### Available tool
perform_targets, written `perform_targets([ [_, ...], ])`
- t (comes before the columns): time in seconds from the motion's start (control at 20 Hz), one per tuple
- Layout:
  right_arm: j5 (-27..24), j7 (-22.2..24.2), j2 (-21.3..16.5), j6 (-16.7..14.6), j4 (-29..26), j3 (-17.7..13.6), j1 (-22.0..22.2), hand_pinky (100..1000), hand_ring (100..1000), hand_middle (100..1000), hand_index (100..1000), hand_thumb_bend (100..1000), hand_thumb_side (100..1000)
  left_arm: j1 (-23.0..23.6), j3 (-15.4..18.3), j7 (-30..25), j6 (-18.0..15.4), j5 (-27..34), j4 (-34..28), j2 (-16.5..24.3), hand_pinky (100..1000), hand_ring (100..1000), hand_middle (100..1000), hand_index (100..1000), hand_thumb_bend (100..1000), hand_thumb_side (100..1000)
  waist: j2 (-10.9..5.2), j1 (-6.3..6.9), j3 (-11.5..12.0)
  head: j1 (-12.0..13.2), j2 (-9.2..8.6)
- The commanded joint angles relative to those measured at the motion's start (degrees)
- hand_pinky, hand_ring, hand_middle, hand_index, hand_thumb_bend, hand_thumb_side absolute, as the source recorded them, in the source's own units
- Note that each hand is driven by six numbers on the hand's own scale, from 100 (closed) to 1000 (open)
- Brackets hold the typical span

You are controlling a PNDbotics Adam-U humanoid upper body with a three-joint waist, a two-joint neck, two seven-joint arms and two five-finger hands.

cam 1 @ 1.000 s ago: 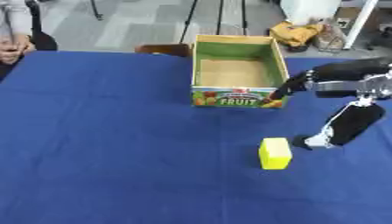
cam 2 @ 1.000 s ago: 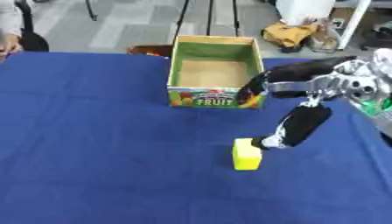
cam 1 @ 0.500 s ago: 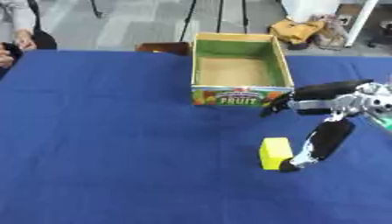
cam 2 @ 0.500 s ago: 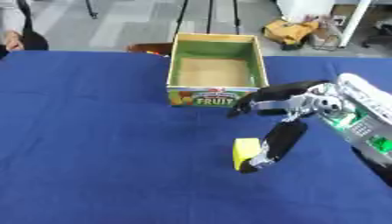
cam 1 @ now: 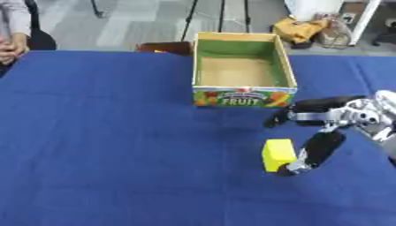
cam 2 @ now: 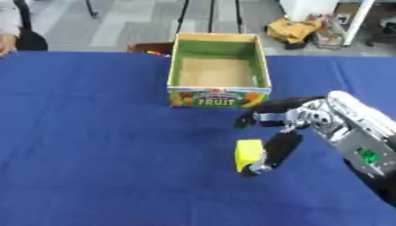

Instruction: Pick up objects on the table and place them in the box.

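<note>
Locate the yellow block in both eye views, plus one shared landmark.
Left eye view: yellow block right of centre, lower half, at the right hand's fingertip.
Right eye view: same block nearer the middle, lower half, beside that hand.
Shared landmark: the FRUIT box, up-table from the block in both.
</note>
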Motion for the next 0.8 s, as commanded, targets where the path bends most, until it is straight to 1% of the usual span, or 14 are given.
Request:
perform_targets([
  [0.05, 1.6, -0.7, -0.6, 0.0, 0.4, -0.8, -0.4, 928, 928, 862, 989, 535, 479, -0.7, 0.2, -0.1, 0.0, -0.1, -1.0, 0.6, 600, 749, 862, 964, 100, 1000, -0.74, 0.18, 0.0, -0.1, -0.67],
  [0.2, 2.4, -1.2, -0.4, -0.2, 0.8, -0.6, -0.3, 923, 924, 846, 973, 526, 482, -0.7, 0.2, -0.2, 0.0, -0.2, -1.0, 0.5, 600, 749, 862, 964, 100, 1000, -0.67, 0.17, 0.0, -0.2, -0.75],
  [0.5, 2.7, -1.1, -0.3, -0.9, 1.5, 0.0, 0.0, 918, 916, 817, 952, 509, 434, -0.8, 0.2, -0.2, 0.1, -0.2, -1.0, 0.4, 600, 749, 863, 965, 100, 1000, -0.45, 0.13, 0.0, -0.2, -0.83],
  [0.55, 2.7, -1.2, -0.3, -1.0, 1.6, 0.1, 0.0, 913, 909, 800, 943, 508, 432, -0.8, 0.2, -0.3, 0.1, -0.2, -1.0, 0.4, 600, 749, 863, 965, 100, 1000, -0.42, 0.15, 0.0, -0.2, -0.87],
  [0.65, 2.9, -1.6, -0.2, -1.1, 1.6, 0.3, 0.0, 906, 903, 782, 929, 466, 408, -0.9, 0.2, -0.3, 0.1, -0.2, -1.0, 0.4, 600, 749, 863, 964, 100, 1000, -0.37, 0.17, 0.0, -0.2, -0.94],
  [0.8, 3.5, -2.0, -0.1, -1.4, 2.1, 0.6, 0.0, 899, 895, 764, 905, 478, 414, -0.9, 0.2, -0.3, 0.1, -0.2, -1.0, 0.4, 600, 750, 863, 964, 100, 1000, -0.31, 0.17, 0.1, -0.3, -0.97],
])
